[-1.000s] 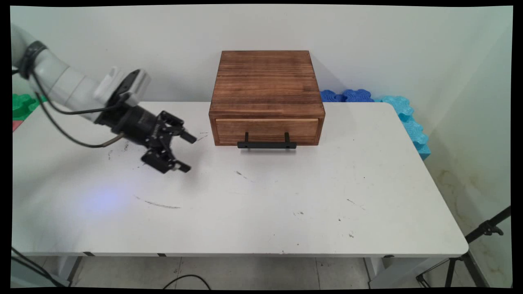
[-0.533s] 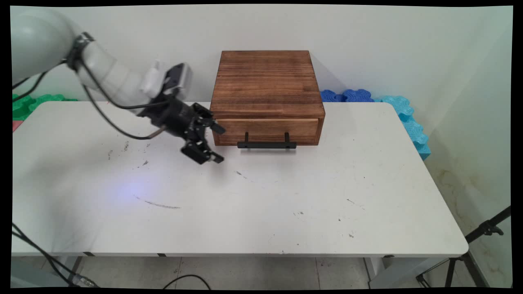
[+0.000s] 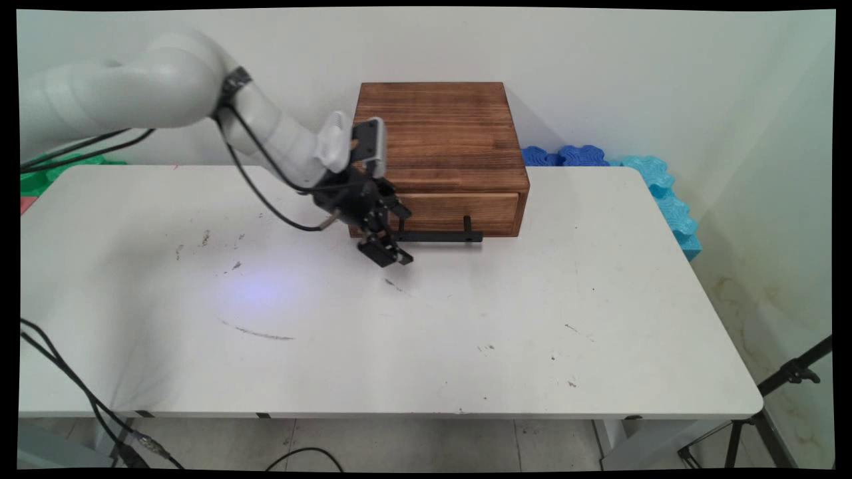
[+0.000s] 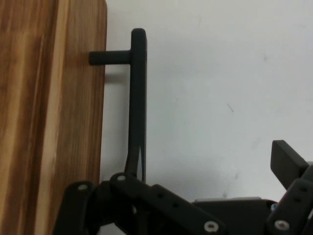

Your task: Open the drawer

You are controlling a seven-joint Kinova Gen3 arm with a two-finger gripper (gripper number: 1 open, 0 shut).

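Wooden drawer box (image 3: 434,143) at the tabletop's (image 3: 466,332) far edge, drawer shut; the gripper (image 3: 400,237), fingers spread and empty, straddles the left end of its black bar handle (image 4: 138,98), seemingly to grasp it.

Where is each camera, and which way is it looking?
Main view: sits above the table's near side, looking down across the white table at the wall; shows the white arm and its gripper beside the wooden drawer box.
Hand view: rides on the hand, looking along the gripper at the black drawer handle; shows linkage and fingers.
Both share: handle, drawer front, gripper, table.
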